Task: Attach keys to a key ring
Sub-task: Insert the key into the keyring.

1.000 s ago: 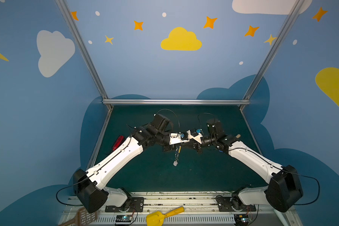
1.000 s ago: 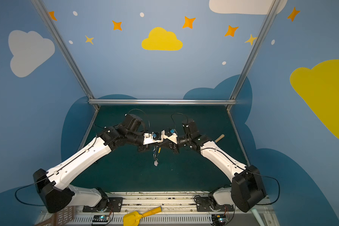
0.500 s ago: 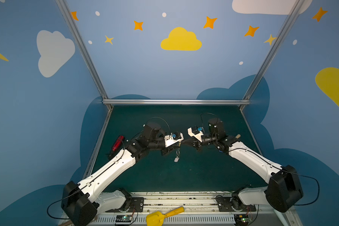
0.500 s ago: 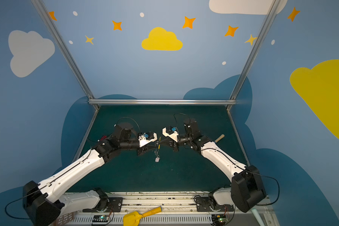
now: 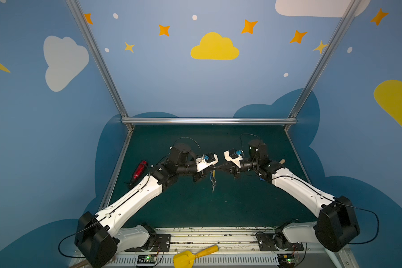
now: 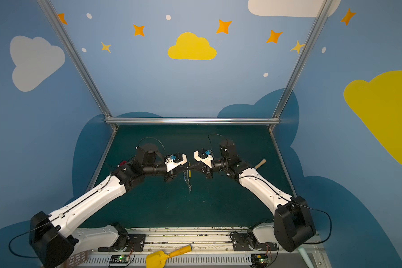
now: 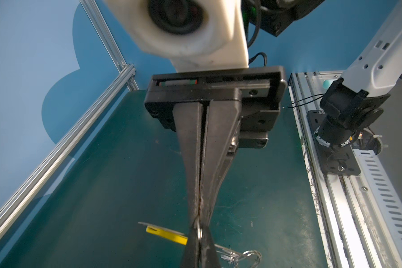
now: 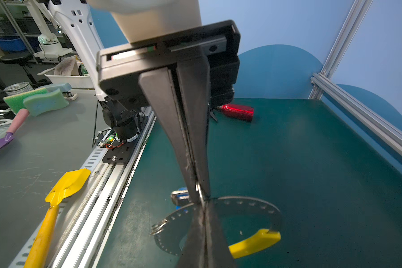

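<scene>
Green mat (image 5: 241,204); key ring (image 8: 248,201) in right gripper (image 8: 204,207)

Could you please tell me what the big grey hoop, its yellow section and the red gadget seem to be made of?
The large thin dark-grey hoop looks like matte sheet metal: flat, dull sheen, punched holes. Its yellow sleeve section seems smooth, opaque plastic with soft gloss. The red elongated gadget looks like glossy metal, judging by sharp highlights; lacquered plastic is possible.

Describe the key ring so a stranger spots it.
Mid-air over the green mat, the left gripper and right gripper meet tip to tip. The key ring hangs there: a wide grey perforated hoop with a yellow sleeve, unlike the tiny silver rings.
</scene>
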Robot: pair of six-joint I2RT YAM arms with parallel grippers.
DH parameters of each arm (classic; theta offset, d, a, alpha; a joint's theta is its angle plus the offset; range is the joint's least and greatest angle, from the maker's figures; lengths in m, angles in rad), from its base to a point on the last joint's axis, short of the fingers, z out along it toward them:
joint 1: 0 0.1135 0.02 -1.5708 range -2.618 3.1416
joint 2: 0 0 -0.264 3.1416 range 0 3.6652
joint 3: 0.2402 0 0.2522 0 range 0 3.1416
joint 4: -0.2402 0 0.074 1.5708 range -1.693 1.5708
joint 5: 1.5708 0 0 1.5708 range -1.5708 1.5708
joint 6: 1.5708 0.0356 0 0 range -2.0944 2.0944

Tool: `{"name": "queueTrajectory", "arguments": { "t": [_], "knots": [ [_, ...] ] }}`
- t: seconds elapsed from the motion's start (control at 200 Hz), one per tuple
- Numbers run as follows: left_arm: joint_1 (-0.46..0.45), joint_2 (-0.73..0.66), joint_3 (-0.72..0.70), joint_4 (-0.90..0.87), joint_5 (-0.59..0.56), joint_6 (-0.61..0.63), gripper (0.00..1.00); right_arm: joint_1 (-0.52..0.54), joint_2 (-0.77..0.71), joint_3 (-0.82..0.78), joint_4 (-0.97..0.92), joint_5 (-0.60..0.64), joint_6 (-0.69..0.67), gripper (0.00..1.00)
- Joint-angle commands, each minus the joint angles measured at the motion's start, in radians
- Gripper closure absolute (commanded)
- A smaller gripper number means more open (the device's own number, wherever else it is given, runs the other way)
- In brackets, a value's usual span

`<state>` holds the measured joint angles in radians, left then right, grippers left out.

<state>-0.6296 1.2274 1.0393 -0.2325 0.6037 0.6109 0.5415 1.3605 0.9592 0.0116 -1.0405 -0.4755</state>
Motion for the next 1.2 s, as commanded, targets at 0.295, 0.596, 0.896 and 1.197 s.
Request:
{"name": "queueTrajectory", "arguments": {
  "t": [0.295, 0.596, 0.896, 1.197],
  "knots": [
    [-0.019, 0.157, 0.321, -0.446, -0.030, 0.215, 0.96, -0.003, -0.056, 0.036, -0.206, 0.098, -0.184, 0.84],
    [-0.060, 0.240, 0.474, -0.629, -0.103, 0.300, 0.96, -0.005, -0.082, 0.026, -0.181, 0.097, -0.154, 0.82],
    [-0.097, 0.264, 0.531, -0.672, -0.148, 0.331, 0.96, -0.007, -0.076, 0.023, -0.145, 0.062, -0.115, 0.85],
    [-0.119, 0.285, 0.559, -0.697, -0.207, 0.351, 0.96, -0.007, -0.077, 0.015, -0.154, -0.001, -0.115, 0.80]
  ]
}}
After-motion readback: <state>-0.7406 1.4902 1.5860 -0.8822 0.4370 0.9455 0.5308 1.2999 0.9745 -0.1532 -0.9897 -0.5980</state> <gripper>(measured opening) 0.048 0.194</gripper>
